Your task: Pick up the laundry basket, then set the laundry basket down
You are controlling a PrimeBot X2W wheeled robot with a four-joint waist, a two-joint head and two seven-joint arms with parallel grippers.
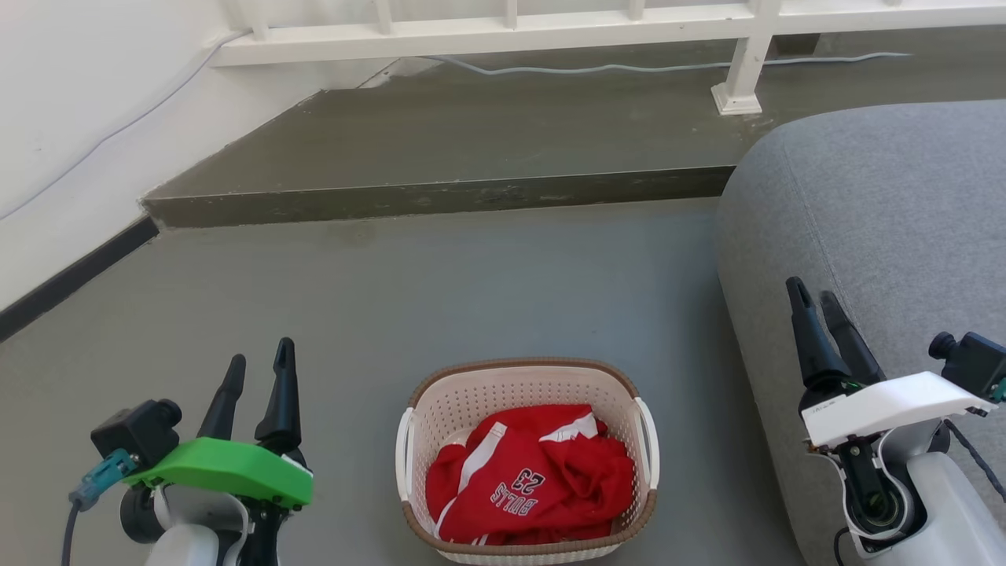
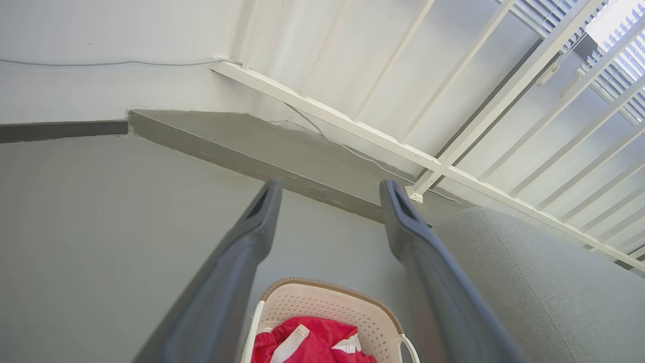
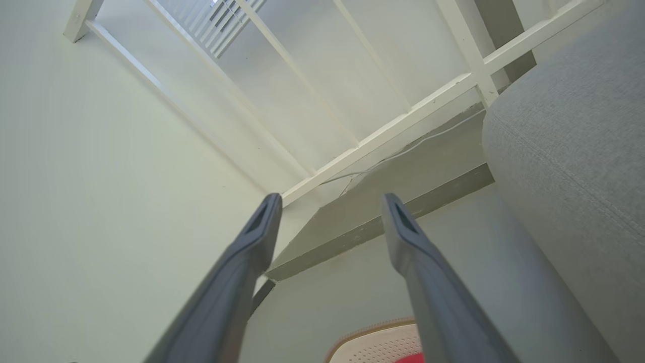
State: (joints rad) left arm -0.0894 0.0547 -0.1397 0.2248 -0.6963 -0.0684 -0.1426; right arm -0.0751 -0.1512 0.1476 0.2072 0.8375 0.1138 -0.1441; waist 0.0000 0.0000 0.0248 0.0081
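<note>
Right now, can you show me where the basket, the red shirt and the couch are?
basket (image 1: 523, 365): head view, far brown rim.
red shirt (image 1: 566, 472): head view, middle of the cloth.
couch (image 1: 888, 204): head view, grey rounded top.

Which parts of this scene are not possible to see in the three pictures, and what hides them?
1. Head view: the floor of the laundry basket, hidden by the red jersey.
2. Left wrist view: the basket's near half, cut off by the bottom edge.
3. Right wrist view: most of the basket, cut off by the bottom edge and the right end effector.
4. Head view: the sofa, its right part past the picture's edge.
</note>
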